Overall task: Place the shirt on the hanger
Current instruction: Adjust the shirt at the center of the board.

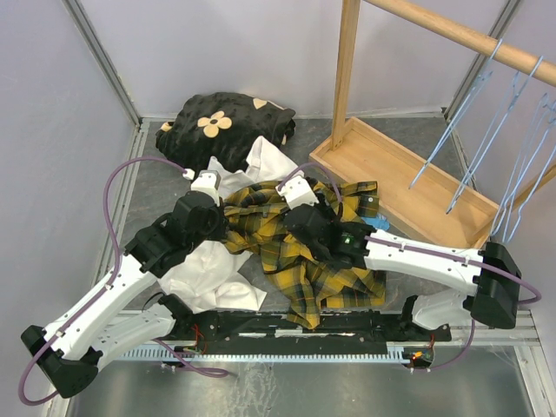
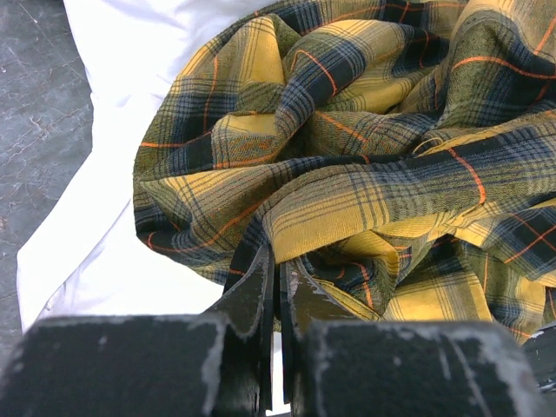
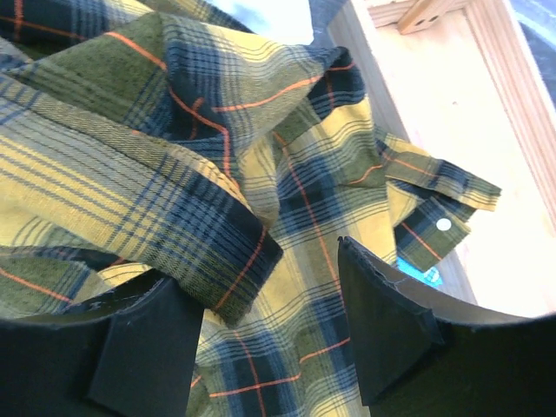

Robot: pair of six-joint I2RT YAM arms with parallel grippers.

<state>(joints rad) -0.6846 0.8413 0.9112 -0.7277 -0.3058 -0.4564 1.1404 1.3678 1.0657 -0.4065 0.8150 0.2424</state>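
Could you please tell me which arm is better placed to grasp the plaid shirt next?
Probably right: the right jaws stand open with a fold of the shirt between them; the left jaws are shut at its edge.

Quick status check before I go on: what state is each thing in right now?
Shirt: crumpled, held partly up by the left gripper, on no hanger.
Hangers: bare, hanging from the wooden rail.
Left gripper: jaws shut, tips at the shirt's edge.
Right gripper: jaws open, a shirt fold between them.
White garment: rumpled, partly under the shirt.
Flowered cloth: bunched at the back.
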